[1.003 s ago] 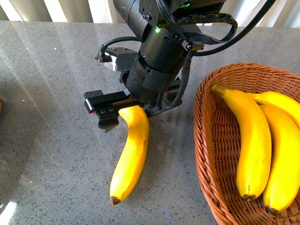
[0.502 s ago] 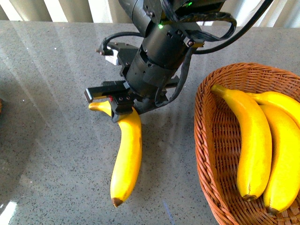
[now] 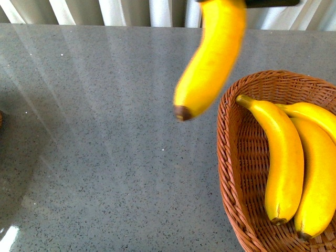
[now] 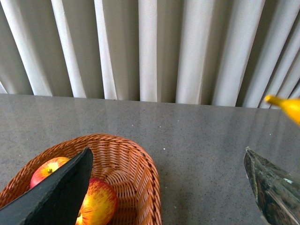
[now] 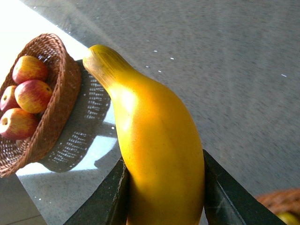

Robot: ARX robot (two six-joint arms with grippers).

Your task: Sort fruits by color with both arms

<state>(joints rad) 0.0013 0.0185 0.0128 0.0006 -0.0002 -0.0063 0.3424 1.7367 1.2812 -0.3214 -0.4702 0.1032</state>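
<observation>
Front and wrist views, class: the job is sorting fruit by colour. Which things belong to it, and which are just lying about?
Belongs to the job:
lifted banana in the right tool
three bananas in their basket
apples in the other basket
left tool, open

Just there:
grey table
curtain

Honestly we can't pin down the room, but it looks like an indoor demo or lab setup rather than a lived-in kitchen. We see a grey speckled stone counter (image 3: 94, 157), pale pleated curtains (image 4: 150, 47) running along its far edge, and two wicker baskets (image 3: 231, 173) of fruit staged on it, sunlight glaring off the surface.
</observation>
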